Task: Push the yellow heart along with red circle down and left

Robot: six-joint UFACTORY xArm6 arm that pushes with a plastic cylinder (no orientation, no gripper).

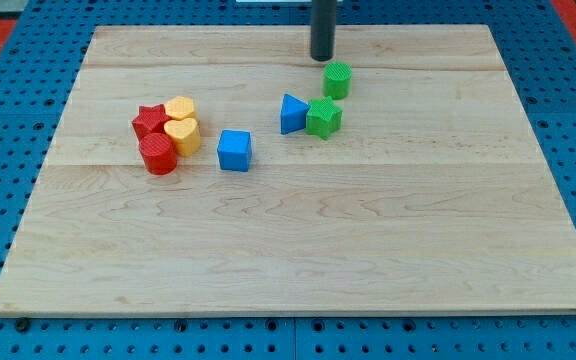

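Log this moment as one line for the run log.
my tip: view's top, just above green cylinder | yellow heart touching red circle, view's left | tip far from both | push not started

Honestly there was nothing to read anywhere. No text, labels, brands, numbers or signs showed on the wooden board [298,250], from edge to edge and corner to corner. I saw none on the coloured blocks or on my dark rod either.
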